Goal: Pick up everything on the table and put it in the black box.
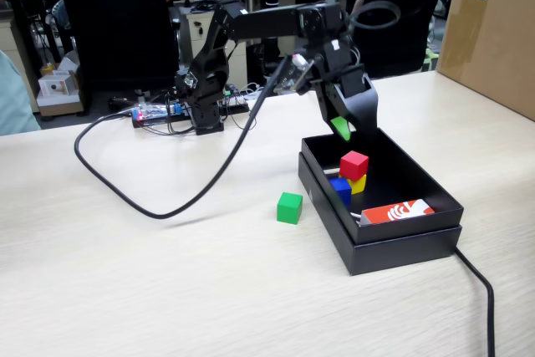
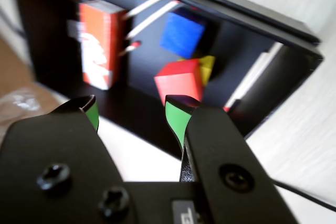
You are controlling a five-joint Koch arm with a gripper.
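On the table (image 1: 125, 273) the black box (image 1: 401, 240) already holds the red cube (image 1: 354, 164), sitting on the yellow cube (image 1: 360, 183), with the blue cube (image 1: 340, 189) beside them. The gripper (image 2: 131, 114) hangs over the box, jaws apart and empty — a drop looks finished. Only the green cube (image 1: 289, 207) is left, just outside the box's wall — the next move calls for swinging across and lowering astride it.

Black plastic arm (image 1: 267, 27), claw (image 2: 131, 116) with green-lined tips, 3 black screws, thick black cable (image 1: 167, 198)
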